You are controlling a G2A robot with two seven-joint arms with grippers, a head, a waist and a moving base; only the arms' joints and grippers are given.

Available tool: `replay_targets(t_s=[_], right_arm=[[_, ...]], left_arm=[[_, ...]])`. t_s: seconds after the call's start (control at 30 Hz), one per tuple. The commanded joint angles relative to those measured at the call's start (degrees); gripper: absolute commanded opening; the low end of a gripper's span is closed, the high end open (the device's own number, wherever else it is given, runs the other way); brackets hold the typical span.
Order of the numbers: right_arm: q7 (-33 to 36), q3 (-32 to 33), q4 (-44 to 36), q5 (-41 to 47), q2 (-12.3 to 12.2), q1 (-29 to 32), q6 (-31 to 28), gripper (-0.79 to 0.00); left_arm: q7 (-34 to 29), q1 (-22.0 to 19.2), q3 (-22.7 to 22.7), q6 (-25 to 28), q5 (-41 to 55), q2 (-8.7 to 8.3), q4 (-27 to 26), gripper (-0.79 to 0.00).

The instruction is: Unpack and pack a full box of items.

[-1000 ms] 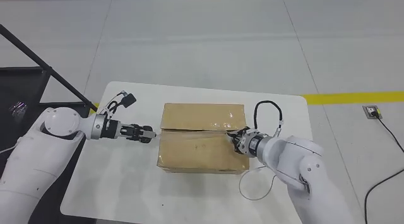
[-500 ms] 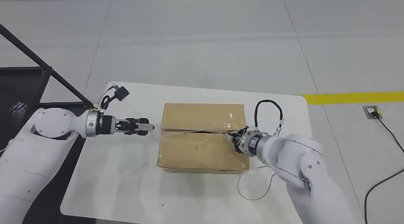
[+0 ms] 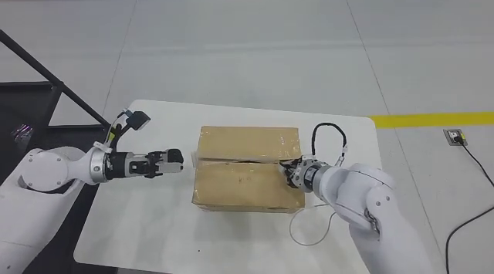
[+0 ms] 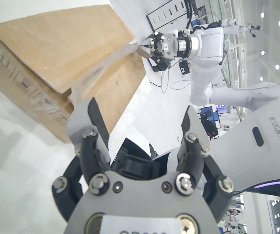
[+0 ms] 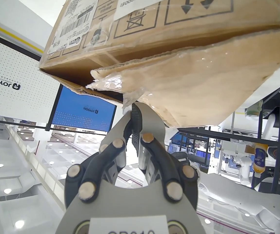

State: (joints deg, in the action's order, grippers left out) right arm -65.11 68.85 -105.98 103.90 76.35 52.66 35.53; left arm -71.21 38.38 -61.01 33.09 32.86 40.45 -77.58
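A brown cardboard box (image 3: 247, 167) lies in the middle of the white table (image 3: 147, 220), its top flaps closed along a taped seam. My left gripper (image 3: 179, 161) hovers just off the box's left end, open, with nothing between its fingers. In the left wrist view the box (image 4: 57, 47) sits beyond the gripper (image 4: 140, 108). My right gripper (image 3: 288, 174) is at the box's right end, shut on a loose strip of clear tape (image 5: 128, 98) that hangs from the flap seam. In the right wrist view the gripper (image 5: 134, 109) pinches that strip under the box (image 5: 191, 57).
A thin white cable (image 3: 310, 228) loops on the table near the front right corner, by the right arm. A black cable (image 3: 324, 131) arcs above the right wrist. A dark frame (image 3: 31, 104) stands off the table's left side.
The left arm has swung higher and back toward the table's left side, and its wrist has turned; its gripper stays near the box's left end. The right gripper has not moved.
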Motion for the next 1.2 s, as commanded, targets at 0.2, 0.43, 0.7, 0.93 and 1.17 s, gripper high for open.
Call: replay_targets(t_s=[0.2, 0.43, 0.7, 0.93, 1.17], right_arm=[[-0.8, -0.9, 0.4, 0.8, -0.2, -0.8, 0.0, -0.785], [-1.2, -1.5, 1.1, 1.5, -0.3, -1.5, 0.0, -0.785], [-1.5, -1.7, 1.3, 2.0, -0.5, -1.8, -0.3, -0.785], [-1.6, -1.8, 1.4, 2.4, -0.8, -2.1, 0.0, -0.785], [-1.8, -2.1, 1.3, 2.7, -1.0, -2.2, -0.1, -0.785]], left_arm=[[0.1, -1.7, 4.7, 0.1, 1.0, 1.49, 2.1, -0.077], [3.5, -7.4, 11.8, 3.5, 1.9, 5.66, 9.5, -0.025], [4.7, -11.5, 15.9, 4.7, 3.1, 8.97, 14.8, 0.0], [4.6, -13.5, 18.7, 4.6, 2.2, 11.25, 19.1, 0.0], [3.9, -14.3, 19.9, 3.9, 2.1, 12.59, 21.3, 0.0]])
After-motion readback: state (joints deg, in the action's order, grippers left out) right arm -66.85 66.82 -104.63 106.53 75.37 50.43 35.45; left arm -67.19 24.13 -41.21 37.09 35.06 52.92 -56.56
